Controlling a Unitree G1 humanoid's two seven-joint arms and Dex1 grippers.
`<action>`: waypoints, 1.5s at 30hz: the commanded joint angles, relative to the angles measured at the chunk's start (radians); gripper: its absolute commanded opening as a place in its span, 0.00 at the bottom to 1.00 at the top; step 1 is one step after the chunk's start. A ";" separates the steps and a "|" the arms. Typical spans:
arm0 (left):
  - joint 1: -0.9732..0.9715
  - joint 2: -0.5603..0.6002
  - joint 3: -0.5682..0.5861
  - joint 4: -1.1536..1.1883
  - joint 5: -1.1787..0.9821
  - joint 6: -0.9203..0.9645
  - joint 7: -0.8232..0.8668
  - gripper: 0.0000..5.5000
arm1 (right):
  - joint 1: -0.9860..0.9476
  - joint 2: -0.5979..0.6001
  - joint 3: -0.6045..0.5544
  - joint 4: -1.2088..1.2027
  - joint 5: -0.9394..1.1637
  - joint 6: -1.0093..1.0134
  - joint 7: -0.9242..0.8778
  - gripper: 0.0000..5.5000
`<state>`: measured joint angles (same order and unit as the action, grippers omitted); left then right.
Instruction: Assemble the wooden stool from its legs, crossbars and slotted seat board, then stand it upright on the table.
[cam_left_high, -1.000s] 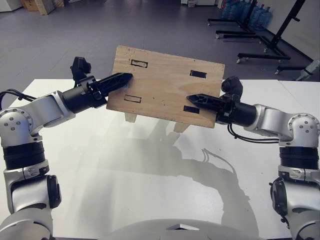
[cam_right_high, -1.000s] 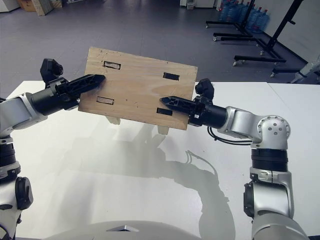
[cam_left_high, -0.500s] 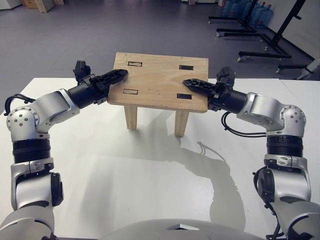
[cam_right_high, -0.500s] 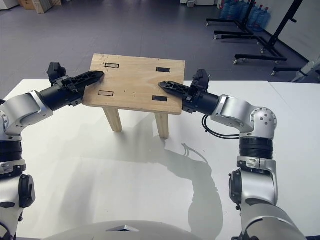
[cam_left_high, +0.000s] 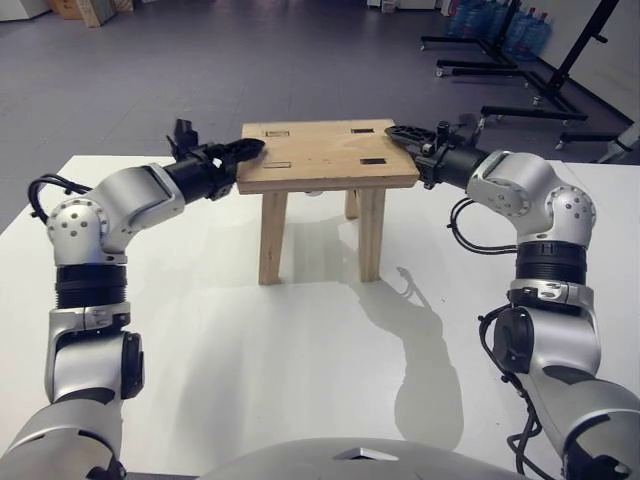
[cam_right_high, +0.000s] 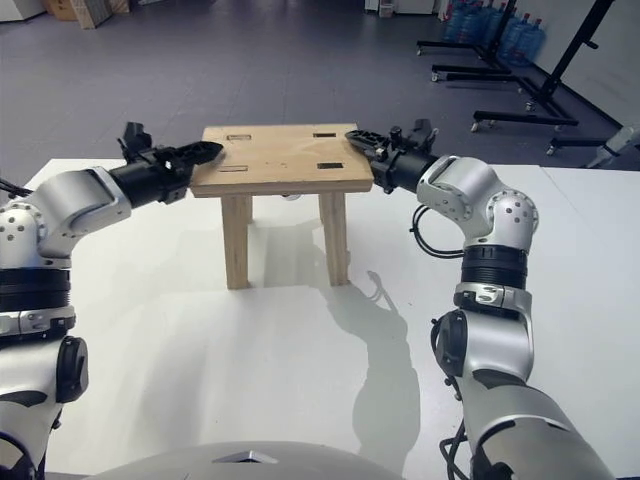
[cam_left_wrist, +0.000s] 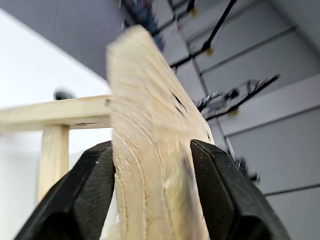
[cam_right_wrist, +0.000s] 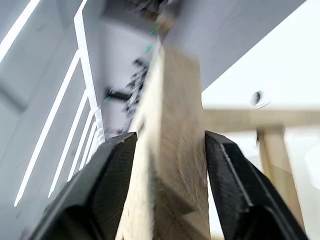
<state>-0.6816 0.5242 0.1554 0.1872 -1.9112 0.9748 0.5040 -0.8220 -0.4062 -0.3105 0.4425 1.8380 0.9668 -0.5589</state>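
The assembled wooden stool stands upright on the white table (cam_left_high: 300, 380), its slotted seat board (cam_left_high: 325, 155) level and its legs (cam_left_high: 272, 238) reaching down to the tabletop. My left gripper (cam_left_high: 248, 150) is shut on the seat board's left edge. My right gripper (cam_left_high: 400, 131) is shut on the board's right edge near the far corner. In the left wrist view the board's edge (cam_left_wrist: 150, 165) sits clamped between the two black fingers (cam_left_wrist: 85, 195). The right wrist view has the board's edge (cam_right_wrist: 172, 150) pinched between its fingers (cam_right_wrist: 227, 180), with a crossbar and leg (cam_right_wrist: 275, 150) below.
The stool stands near the table's far edge, with bare white tabletop in front of it and to both sides. On the grey floor beyond are black wheeled stands (cam_left_high: 520, 95) and blue water bottles (cam_left_high: 510, 25).
The stool, held tilted with its seat facing me, has been turned level and carried away from me. Its legs now point down to the table. Both grippers kept their hold.
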 joint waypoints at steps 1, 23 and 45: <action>-0.033 -0.053 -0.028 -0.011 -0.007 0.020 0.013 0.57 | -0.005 0.076 0.023 0.027 -0.058 0.018 -0.007 0.57; -0.015 0.058 0.238 0.200 0.251 0.012 -0.125 0.98 | 0.036 -0.147 -0.129 0.008 -0.220 0.064 0.176 0.98; 0.249 -0.054 -0.036 -0.008 1.683 -0.707 -0.111 0.98 | 0.293 0.053 0.216 -0.181 -1.575 -0.884 0.329 0.98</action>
<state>-0.4297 0.5012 0.0989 0.1978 -0.2465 0.2713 0.4053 -0.5185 -0.3730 -0.0611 0.2360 0.2703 0.1012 -0.2507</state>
